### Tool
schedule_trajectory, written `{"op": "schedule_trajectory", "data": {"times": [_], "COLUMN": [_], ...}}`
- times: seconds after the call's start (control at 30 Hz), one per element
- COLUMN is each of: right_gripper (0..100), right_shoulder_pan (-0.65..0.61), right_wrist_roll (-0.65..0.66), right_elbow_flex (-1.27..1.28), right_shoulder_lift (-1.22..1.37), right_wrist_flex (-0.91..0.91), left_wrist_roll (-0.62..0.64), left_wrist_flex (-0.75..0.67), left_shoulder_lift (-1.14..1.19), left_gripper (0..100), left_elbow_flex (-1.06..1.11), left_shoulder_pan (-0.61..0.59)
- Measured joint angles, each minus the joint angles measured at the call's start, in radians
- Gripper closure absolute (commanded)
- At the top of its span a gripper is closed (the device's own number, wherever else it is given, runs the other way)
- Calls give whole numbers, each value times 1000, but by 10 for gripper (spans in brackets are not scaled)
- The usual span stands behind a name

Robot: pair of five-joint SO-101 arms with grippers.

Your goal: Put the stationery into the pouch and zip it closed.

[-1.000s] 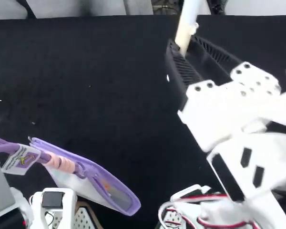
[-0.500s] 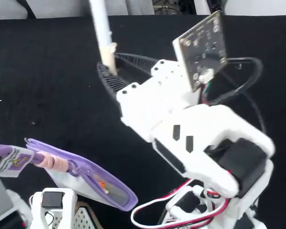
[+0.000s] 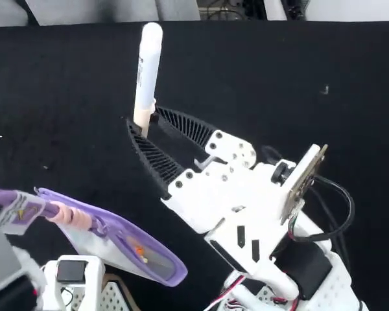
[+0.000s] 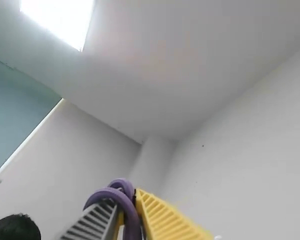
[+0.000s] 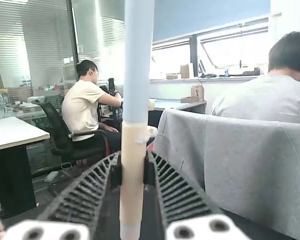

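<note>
As the marker is not yet in the pouch, the loading step is judged to be in hand, with zipping to follow. Right end effector: ribbed jaws closed on the marker's lower end, which stands upright above the middle of the worktop. Left end effector: clamped on a purple loop of the pouch, holding it raised at the worktop's near left corner. Whether the pouch mouth gapes cannot be told. The next move, in my judgement, calls for carrying the marker toward that corner, tilting it in line with the opening, and releasing only once the tip is inside.
</note>
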Motion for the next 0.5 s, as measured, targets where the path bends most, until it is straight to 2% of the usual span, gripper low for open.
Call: {"op": "schedule_trajectory", "data": {"times": [0.23, 0.37, 0.5], "right_gripper": [988, 988, 988], "right_shoulder_pan": [-8, -12, -74], "right_wrist_roll": [0, 0, 0], "right_elbow_flex": [98, 261, 405], "right_shoulder_lift": [-48, -147, -169], "right_wrist_flex": [-66, -233, -404], "left_wrist_roll": [-8, -8, -9], "left_wrist_flex": [-107, -149, -153], "left_shoulder_lift": [121, 207, 282], "left_gripper": [972, 972, 972], "left_elbow_flex": [25, -8, -52], "left_shoulder_pan": [0, 0, 0]}}
